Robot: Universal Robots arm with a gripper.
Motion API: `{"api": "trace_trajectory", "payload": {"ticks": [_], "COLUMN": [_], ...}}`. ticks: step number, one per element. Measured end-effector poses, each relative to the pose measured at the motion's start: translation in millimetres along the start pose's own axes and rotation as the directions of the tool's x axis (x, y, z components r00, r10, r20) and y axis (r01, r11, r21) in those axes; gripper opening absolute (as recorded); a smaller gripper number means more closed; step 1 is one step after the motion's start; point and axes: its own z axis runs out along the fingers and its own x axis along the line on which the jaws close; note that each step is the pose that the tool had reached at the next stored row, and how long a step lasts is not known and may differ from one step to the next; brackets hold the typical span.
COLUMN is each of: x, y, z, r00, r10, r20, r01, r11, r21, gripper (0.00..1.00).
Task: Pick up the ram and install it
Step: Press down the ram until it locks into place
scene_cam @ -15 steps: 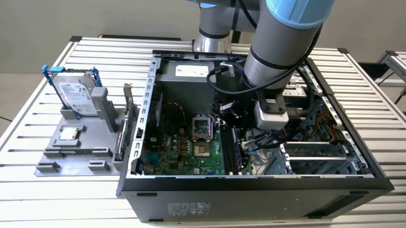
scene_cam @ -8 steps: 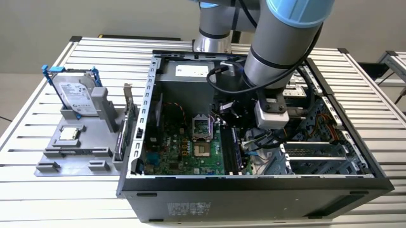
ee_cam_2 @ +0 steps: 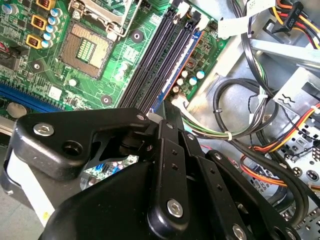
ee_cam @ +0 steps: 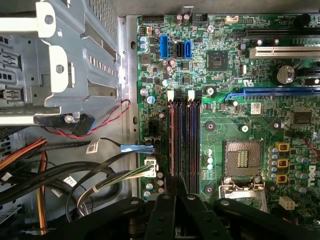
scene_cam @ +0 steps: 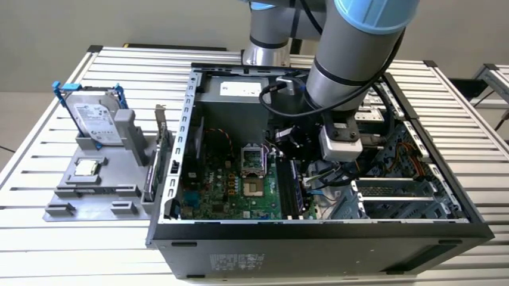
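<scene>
The arm reaches down into the open computer case (scene_cam: 318,237), which lies on its side on a slatted metal table (scene_cam: 40,250). The gripper (scene_cam: 304,156) hangs over the green motherboard (scene_cam: 226,185), right above the bank of long black memory slots (ee_cam: 192,140).

In both wrist views the 2 black fingers come to a narrow point, drawn together on the thin top edge of the ram (ee_cam: 173,140). The ram stands on edge in the outermost slot, the 1 nearest the board's border and the bundle of cables (ee_cam: 100,180). In the second wrist view the ram (ee_cam_2: 182,67) shows as a slim strip with a blue and orange sheen, running from the white latch end of the slots down to the gripper (ee_cam_2: 162,112). The gripper (ee_cam: 176,186) holds it at the end farthest from the exterior camera. Whether the ram is fully seated, I cannot tell.

The neighbouring slots (ee_cam_2: 155,55) are bare, and the square processor socket (ee_cam: 242,160) lies just beside them.

On the exterior view's left, well apart from the case, a silver hard drive (scene_cam: 94,116) with blue rails stands in a grey holder (scene_cam: 59,210)
</scene>
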Motion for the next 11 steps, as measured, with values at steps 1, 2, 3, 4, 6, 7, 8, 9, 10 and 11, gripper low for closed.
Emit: {"api": "trace_trajectory", "payload": {"ticks": [1,2,3,4,6,7,8,9,10,11], "x": [0.0,0.0,-0.1,-0.1,-0.1,-0.1,-0.2,-0.2,-0.2,-0.2], "y": [0.0,0.0,0.0,0.0,0.0,0.0,0.0,0.0,-0.1,0.0], "z": [0.0,0.0,0.0,0.0,0.0,0.0,0.0,0.0,0.0,0.0], "r00": [1.0,1.0,1.0,1.0,0.9999,0.9997,0.9992,0.9986,0.9976,0.9961], "r10": [0.0,-0.001,-0.001,-0.002,-0.013,-0.026,-0.039,-0.053,-0.07,-0.088], "r20": [0.0,0.0001,0.0001,0.0001,0.0006,0.001,0.0015,0.002,0.0026,0.0033], "r01": [0.0,0.001,0.001,0.002,0.013,0.026,0.039,0.053,0.07,0.088], "r11": [1.0,1.0,1.0,1.0,0.9999,0.9997,0.9992,0.9986,0.9976,0.9961], "r21": [0.0,-0.0001,-0.0001,0.0,-0.0003,-0.0005,-0.0008,-0.001,-0.0012,-0.0016], "gripper": [0.0,0.0,0.0,0.0,0.0,0.0,0.0,0.0,0.0,0.0]}}
